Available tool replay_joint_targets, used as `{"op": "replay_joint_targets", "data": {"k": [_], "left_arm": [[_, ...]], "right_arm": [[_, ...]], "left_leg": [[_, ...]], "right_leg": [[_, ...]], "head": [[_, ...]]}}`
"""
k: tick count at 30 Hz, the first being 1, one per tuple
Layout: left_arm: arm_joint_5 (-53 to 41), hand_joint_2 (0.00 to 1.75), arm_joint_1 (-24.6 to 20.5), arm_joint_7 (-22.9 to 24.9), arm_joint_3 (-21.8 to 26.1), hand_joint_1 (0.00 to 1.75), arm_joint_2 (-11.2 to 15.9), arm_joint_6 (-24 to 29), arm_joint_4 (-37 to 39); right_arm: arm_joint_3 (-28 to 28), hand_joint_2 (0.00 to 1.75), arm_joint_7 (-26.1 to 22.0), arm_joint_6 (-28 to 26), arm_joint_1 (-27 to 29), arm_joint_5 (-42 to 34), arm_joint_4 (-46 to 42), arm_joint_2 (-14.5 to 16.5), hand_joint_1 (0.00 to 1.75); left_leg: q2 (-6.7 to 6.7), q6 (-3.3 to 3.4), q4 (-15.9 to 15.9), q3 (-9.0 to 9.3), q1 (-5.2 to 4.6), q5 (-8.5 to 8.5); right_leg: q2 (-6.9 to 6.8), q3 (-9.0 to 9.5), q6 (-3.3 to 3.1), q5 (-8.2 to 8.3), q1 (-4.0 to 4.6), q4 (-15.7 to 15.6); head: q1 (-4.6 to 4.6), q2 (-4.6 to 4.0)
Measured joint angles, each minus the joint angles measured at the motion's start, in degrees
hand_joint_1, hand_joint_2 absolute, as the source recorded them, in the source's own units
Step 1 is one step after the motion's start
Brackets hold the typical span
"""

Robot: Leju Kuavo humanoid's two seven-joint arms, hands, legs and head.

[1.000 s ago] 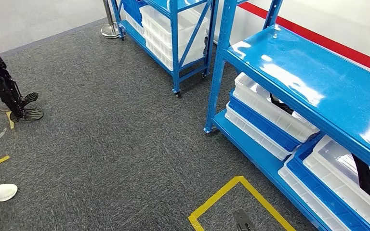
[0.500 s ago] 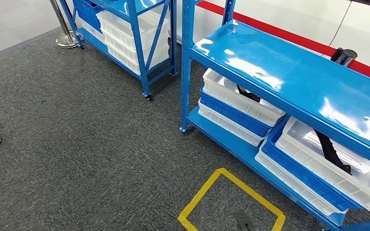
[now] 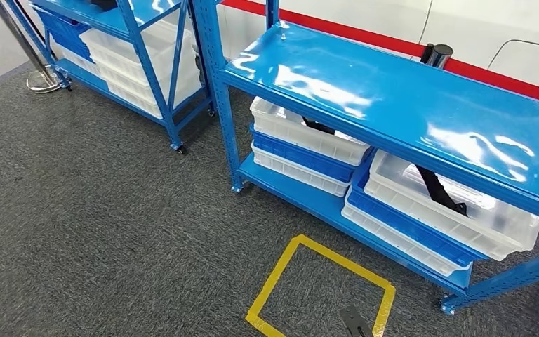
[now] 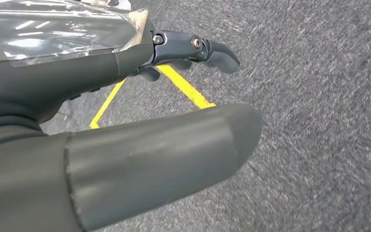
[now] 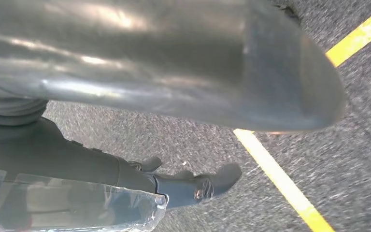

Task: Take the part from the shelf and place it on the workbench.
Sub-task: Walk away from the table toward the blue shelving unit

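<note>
The part [image 3: 438,189], a dark elongated piece, lies in the upper clear bin [image 3: 456,210] on the lower level of the blue shelf [image 3: 393,105], at about two o'clock from where I look down. A second dark piece sits in the bin [image 3: 302,133] at twelve o'clock. My left hand [image 4: 125,121] hangs over the grey carpet [image 3: 112,232] by the yellow floor square [image 3: 323,288], fingers loose and holding nothing; my right hand [image 5: 174,159] likewise hangs released. To do this well, I judge I should square up to the shelf, stop inside the marked square, then reach under the top board without clipping its edge.
</note>
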Motion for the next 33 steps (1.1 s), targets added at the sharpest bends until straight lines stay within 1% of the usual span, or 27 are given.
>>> {"op": "replay_joint_targets", "data": {"k": [1,2,3,4,5,6,7,8,10,12,14,15,16,18,20,21,22,23,24,25,26,27,29,30,31,32,33], "left_arm": [[0.01,0.0,-0.03,0.01,0.0,0.0,-0.05,0.0,0.0],[0.01,0.0,0.02,0.01,-0.01,0.0,-0.08,0.0,0.0],[0.02,0.0,0.1,0.02,-0.01,0.0,-0.07,0.0,0.0],[0.02,0.0,0.21,0.02,-0.01,0.0,-0.06,-0.01,0.0],[0.03,0.0,0.31,0.03,-0.01,0.0,-0.04,-0.02,0.0],[0.04,0.0,0.37,0.03,0.0,0.0,-0.03,-0.04,0.0],[0.04,0.0,0.4,0.03,0.01,0.0,-0.03,-0.05,0.0],[0.05,0.0,0.41,0.03,0.01,0.0,-0.02,-0.07,0.0],[0.05,0.0,0.41,0.03,-0.01,0.0,0.03,-0.07,0.01],[0.05,0.0,0.36,0.02,-0.02,0.0,0.06,-0.08,0.02],[0.05,0.0,0.28,0.03,-0.01,0.0,-0.01,-0.09,0.01],[0.05,0.0,0.25,0.03,0.01,0.0,-0.04,-0.08,0.01],[0.05,0.0,0.24,0.02,0.01,0.0,-0.08,-0.08,0.0],[0.05,0.0,0.3,0.01,0.01,0.0,-0.08,-0.07,0.0],[0.05,0.0,0.38,0.01,0.01,0.0,-0.07,-0.07,0.0],[0.05,0.0,0.38,0.01,0.01,0.0,-0.08,-0.07,0.0],[0.05,0.0,0.38,0.01,0.01,0.0,-0.1,-0.07,0.0],[0.05,0.0,0.37,0.01,0.01,0.0,-0.14,-0.07,0.0],[0.05,0.0,0.37,0.01,0.01,0.0,-0.18,-0.07,0.0],[0.05,0.0,0.36,0.01,0.01,0.0,-0.18,-0.07,0.0],[0.05,0.0,0.36,0.01,0.01,0.0,-0.17,-0.07,0.0],[0.05,0.0,0.33,0.01,0.01,0.0,-0.14,-0.07,0.0],[0.05,0.0,0.19,0.02,0.01,0.0,-0.16,-0.07,0.0],[0.04,0.0,0.1,0.02,0.01,0.0,-0.2,-0.07,0.0],[0.04,0.0,0.03,0.03,0.01,0.0,-0.26,-0.07,0.0],[0.02,0.0,0.01,0.03,0.0,0.0,-0.3,-0.06,0.0],[-0.01,0.0,0.04,0.05,-0.01,0.0,-0.32,-0.05,0.0]], "right_arm": [[-0.01,0.0,0.0,0.01,-0.02,0.01,0.0,-0.01,0.0],[-0.01,0.0,0.0,0.01,-0.12,0.01,-0.01,-0.01,0.0],[-0.02,0.0,0.0,0.01,-0.24,0.02,-0.01,-0.01,0.0],[-0.02,0.0,0.0,0.02,-0.32,0.02,0.0,-0.03,0.0],[-0.02,0.0,0.0,0.04,-0.32,0.04,0.01,-0.03,0.0],[-0.02,0.0,0.0,0.05,-0.25,0.08,0.01,-0.03,0.0],[-0.02,0.0,0.0,0.07,-0.18,0.13,0.02,-0.03,0.0],[-0.02,0.0,0.0,0.07,-0.15,0.19,0.01,-0.01,0.0],[-0.02,0.0,-0.01,0.07,-0.24,0.28,0.0,0.03,0.0],[-0.02,0.0,-0.02,0.07,-0.29,0.33,0.0,0.03,0.0],[-0.02,0.0,-0.02,0.07,-0.08,0.34,0.01,-0.03,0.0],[-0.01,0.0,-0.02,0.05,0.04,0.34,0.02,-0.04,0.0],[-0.01,0.0,-0.03,0.04,0.09,0.34,0.01,-0.05,0.0],[0.0,0.0,-0.04,0.03,-0.11,0.34,0.01,-0.05,0.0],[0.0,0.0,-0.06,0.03,-0.27,0.34,0.01,-0.11,0.0],[0.0,0.0,-0.07,0.03,-0.21,0.34,0.01,-0.14,0.0],[0.0,0.0,-0.07,0.03,-0.12,0.34,0.01,-0.17,0.0],[0.0,0.0,-0.07,0.03,-0.06,0.34,0.01,-0.22,0.0],[0.0,0.0,-0.07,0.03,-0.07,0.34,0.01,-0.26,0.0],[0.0,0.0,-0.07,0.03,-0.14,0.34,0.0,-0.24,0.0],[0.0,0.0,-0.07,0.03,-0.25,0.34,-0.01,-0.26,0.0],[0.0,0.0,-0.07,0.03,-0.33,0.34,-0.01,-0.24,0.0],[0.0,0.0,-0.05,0.03,-0.34,0.34,0.01,-0.26,0.0],[-0.01,0.0,-0.03,0.03,-0.26,0.34,0.01,-0.24,0.0],[-0.01,0.0,0.0,0.03,-0.21,0.36,0.01,-0.22,0.0],[-0.02,0.0,0.03,0.02,-0.22,0.4,0.01,-0.21,0.0],[-0.02,0.0,0.05,0.02,-0.28,0.44,0.0,-0.2,0.0]], "left_leg": [[-1.35,-0.23,1.42,-0.52,0.14,-1.06],[-3.03,-0.37,4.14,-1.75,0.26,-2.71],[-4.43,-0.38,7.84,-3.55,0.26,-4.64],[-5.14,-0.37,11.78,-5.58,0.25,-6.36],[-5.44,-0.37,14.66,-7.23,0.24,-7.13],[-5.56,-0.32,15.61,-8.02,0.25,-6.69],[-5.66,-0.23,14.37,-7.76,0.27,-5.13],[-6.02,-0.11,11.17,-6.51,0.32,-2.79],[-8.58,0.09,3.92,-3.47,0.57,0.84],[-10.21,0.37,0.71,-2.21,0.51,1.72],[-8.94,1.08,0.13,-2.06,0.33,2.02],[-8.26,1.57,-0.27,-1.89,0.32,2.26],[-7.52,2.02,-0.67,-1.71,0.39,2.5],[-5.95,2.54,-1.06,-1.5,0.21,2.64],[-4.21,2.67,-1.06,-1.52,0.02,2.55],[-3.41,2.65,-1.06,-1.49,-0.01,2.48],[-2.68,2.55,-1.05,-1.42,0.03,2.38],[-1.99,2.38,-1.05,-1.28,0.1,2.27],[-1.36,2.13,-1.03,-1.06,0.11,2.1],[-0.8,1.81,-1.02,-0.84,-0.01,1.88],[-0.26,1.45,-1.01,-0.58,-0.15,1.66],[0.24,1.1,-1.02,-0.3,-0.32,1.46],[1.39,0.45,-1.31,0.32,-0.32,1.22],[1.29,0.12,-1.23,0.53,-0.16,0.96],[0.34,-0.19,-0.52,0.38,0.03,0.25],[-1.19,-0.42,1.45,-0.41,0.18,-1.13],[-3.1,-0.56,4.79,-1.94,0.29,-3.06]], "right_leg": [[0.6,0.1,-0.56,0.09,-0.3,-0.13],[1.24,0.3,-1.02,0.16,-0.57,-0.2],[1.89,0.31,-1.32,0.15,-0.42,-0.2],[2.6,0.32,-1.54,0.13,-0.28,-0.19],[3.41,0.38,-1.56,0.11,-0.15,-0.17],[4.21,0.47,-1.57,0.1,-0.07,-0.15],[5.04,0.61,-1.56,0.09,-0.02,-0.12],[5.89,0.77,-1.54,0.08,-0.02,-0.09],[7.39,0.82,-1.33,0.04,0.12,0.01],[8.69,0.39,-0.66,0.2,0.21,-0.05],[9.64,-0.27,0.23,0.51,0.16,-0.28],[8.83,-0.62,0.5,0.4,0.23,0.02],[7.4,-1.27,0.57,-0.13,0.37,1.01],[3.79,-4.03,0.23,-2.7,0.49,6.53],[2.58,-7.72,0.12,-5.4,0.31,13.89],[2.39,-8.56,0.39,-5.77,0.17,15.67],[2.17,-8.14,0.88,-5.21,0.06,15.01],[1.69,-6.44,1.48,-3.91,-0.06,11.95],[0.59,-3.96,1.96,-2.38,-0.14,7.49],[-0.88,-1.69,2.14,-1.11,-0.09,3.54],[-1.93,-0.09,1.99,-0.29,0.04,0.78],[-2.58,0.64,1.66,0.03,0.19,-0.46],[-1.62,0.52,0.78,0.11,0.39,-0.56],[-0.93,0.54,0.4,0.19,0.13,-0.67],[-0.25,0.59,-0.05,0.28,-0.15,-0.78],[0.39,0.79,-0.56,0.4,-0.47,-0.89],[1.06,0.76,-0.95,0.44,-0.61,-0.92]], "head": [[-0.07,0.0],[-0.14,0.0],[-0.2,0.0],[-0.23,0.0],[-0.22,0.0],[-0.23,0.0],[-0.23,0.0],[-0.23,0.0],[-0.21,0.01],[-0.17,0.01],[-0.18,0.0],[-0.15,0.0],[-0.02,0.0],[0.26,0.0],[0.36,0.0],[0.37,0.0],[0.37,0.0],[0.38,0.0],[0.39,0.0],[0.4,0.0],[0.37,0.0],[0.33,0.0],[0.26,0.0],[0.25,0.0],[0.18,0.0],[0.1,0.0],[0.0,0.0]]}}
